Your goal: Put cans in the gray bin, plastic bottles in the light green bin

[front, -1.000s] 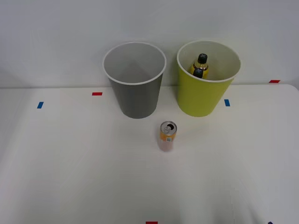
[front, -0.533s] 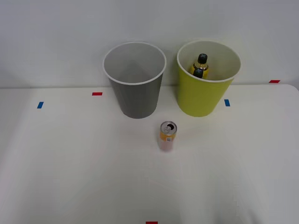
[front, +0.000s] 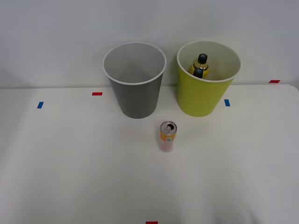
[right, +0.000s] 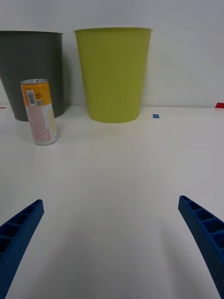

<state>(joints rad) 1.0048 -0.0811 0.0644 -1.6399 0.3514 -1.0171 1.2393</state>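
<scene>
Can [front: 167, 136]: upright on table [front: 70, 163], near and in front of both bins.
Gray bin [front: 135, 79]: no cans inside.
Green bin [front: 207, 78]: two bottles [front: 199, 65] inside.
Gripper [right: 112, 243]: spread wide, holding nothing.

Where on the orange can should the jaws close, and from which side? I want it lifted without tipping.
Grip the orange can around the middle of its round side wall, coming in level from the robot's side. It stands upright on the table, apart from the gray bin. The right gripper is open, probably wide enough.
</scene>
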